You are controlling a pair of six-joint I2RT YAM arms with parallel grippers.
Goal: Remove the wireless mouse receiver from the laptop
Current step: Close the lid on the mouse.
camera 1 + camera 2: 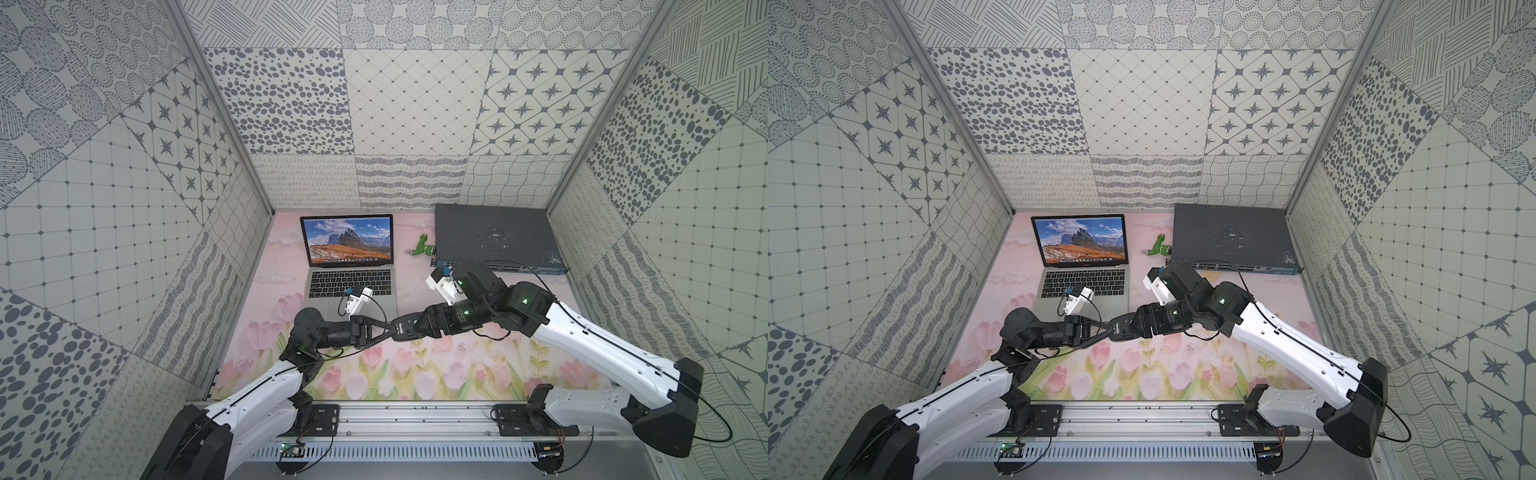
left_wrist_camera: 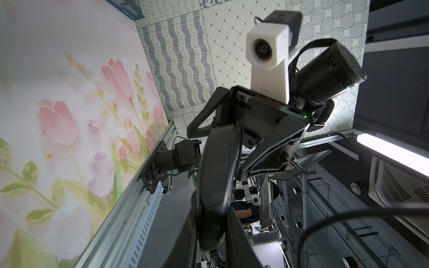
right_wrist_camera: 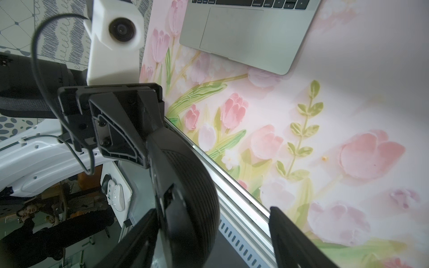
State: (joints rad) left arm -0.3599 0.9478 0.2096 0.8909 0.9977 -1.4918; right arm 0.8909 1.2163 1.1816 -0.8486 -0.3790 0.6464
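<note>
Above the floral mat (image 1: 415, 374), just off the laptop's (image 1: 328, 286) front corner on the robot's right, the two grippers meet nose to nose. The left gripper (image 1: 384, 328) is clamped on one end of the black mouse (image 3: 185, 197). It holds the mouse clear of the mat, with the long axis pointing at the other arm.

The right gripper (image 2: 219, 150) has its jaws spread to either side of the mouse's far end. In the right wrist view one finger (image 3: 292, 236) stands well apart from the mouse, so the jaws surround it without pinching. This looks like a handover, or one arm steadying the mouse so the other can work on it. Lifted and end-on, the mouse leaves the right jaws free room on both sides.

I cannot find the receiver. The laptop sits open and lit toward the left rear of the mat. In both top views its side edges show no nub I can make out, and the left wrist camera covers part of the deck. If the receiver is in a side port, I judge a gripper must be freed of the mouse before it can pinch something that small.

The switch (image 1: 494, 237) and green plug (image 1: 424, 249) lie at the back, well apart from all this.
</note>
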